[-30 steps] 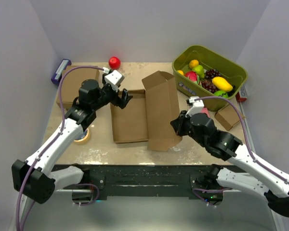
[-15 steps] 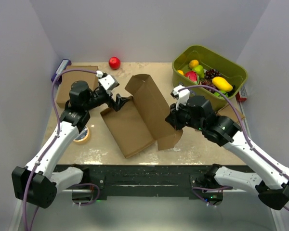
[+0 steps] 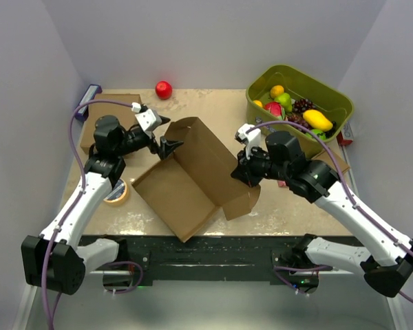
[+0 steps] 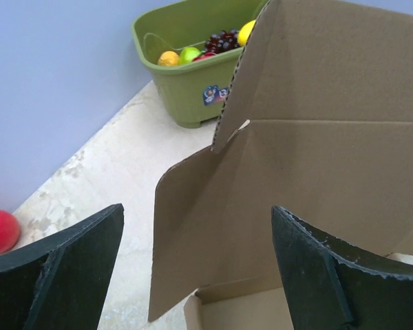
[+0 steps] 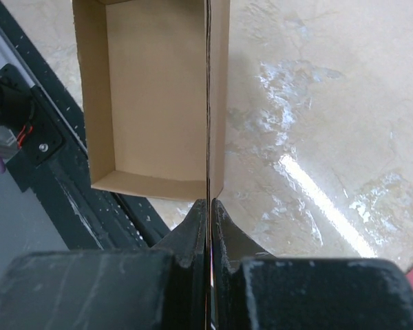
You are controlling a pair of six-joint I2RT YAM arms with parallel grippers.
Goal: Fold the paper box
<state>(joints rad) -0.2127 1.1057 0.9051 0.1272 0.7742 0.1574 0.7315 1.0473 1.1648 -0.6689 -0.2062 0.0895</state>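
The table [image 3: 213,103] takes up the middle of my overhead view. On it the paper box [image 3: 186,175] is the biggest thing there, sitting mid-table and turned on a diagonal. Its shallow tray lies open toward me, with the near corner out at the table's front edge. The long lid panel is lifted on the far-right side.

The green bin [image 3: 267,122] of fruit stands at the far right corner, well apart from the box. A closed brown box [image 3: 88,137] lies at the far left, partly under my left arm.

The right gripper [image 3: 242,175] is on the raised panel's right end. In its wrist view its fingers [image 5: 193,227] are pressed together on the cardboard edge [image 5: 208,103], which I see edge-on, so it is pinching the paper box.

The left gripper [image 3: 171,134] is at the panel's far-left end with its fingers [image 4: 62,275] spread wide. In that wrist view an upright flap [image 4: 316,172] stands beyond the gap between them, and I can't see either finger touching it.

A tape roll [image 3: 115,194] lies near the left edge beside the left arm. A red ball [image 3: 164,89] rests at the back of the table — it also shows at the left edge of the left wrist view [image 4: 0,230].
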